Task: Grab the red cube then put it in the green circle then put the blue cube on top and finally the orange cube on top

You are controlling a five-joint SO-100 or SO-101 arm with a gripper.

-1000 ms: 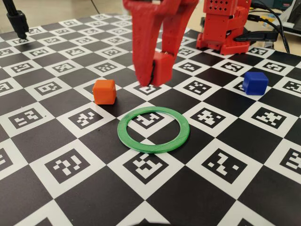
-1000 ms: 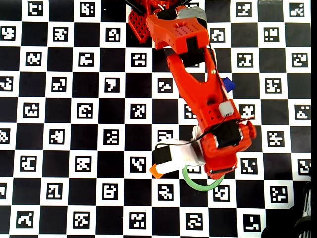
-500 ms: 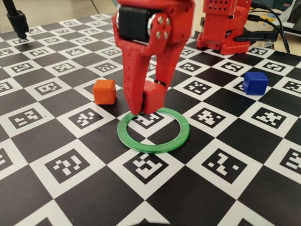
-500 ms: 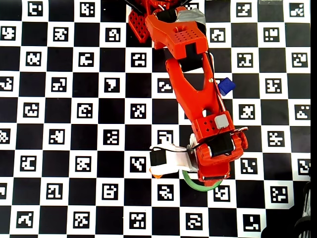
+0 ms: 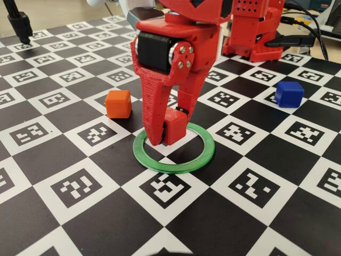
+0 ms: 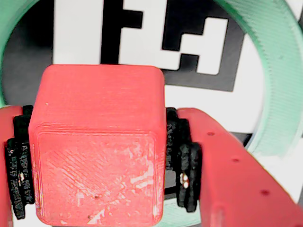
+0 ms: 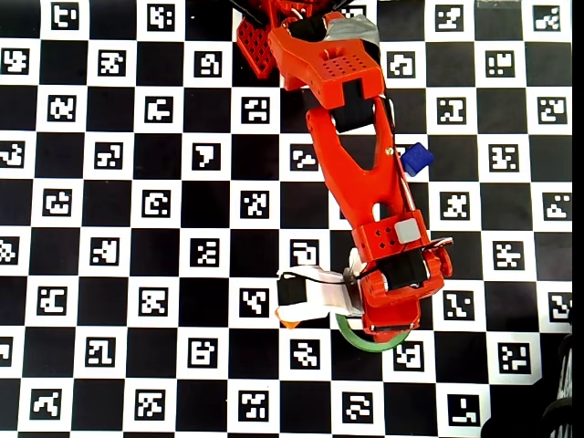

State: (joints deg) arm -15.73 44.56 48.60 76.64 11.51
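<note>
Small matte red plastic cube (image 6: 97, 146) with rounded edges, faint layer lines and whitish scuffs on its near face, was clamped between the black-padded fingers (image 6: 182, 158) of the red gripper (image 5: 164, 140). In the fixed view the cube (image 5: 175, 125) sat low inside the flat thin green plastic ring (image 5: 198, 159), at its left-back part; whether it touched the surface could not be told. Wrist view showed the ring (image 6: 270, 71) curving around behind the cube, a printed marker in its open centre. Small bright-orange plastic cube (image 5: 118, 103) stood left of the ring, apart from it. Small dark-blue plastic cube (image 5: 289, 94) stood well to the right; in the overhead view (image 7: 416, 159) beside the arm. Surface was a black-and-white checkerboard (image 5: 80, 186) with printed markers.
</note>
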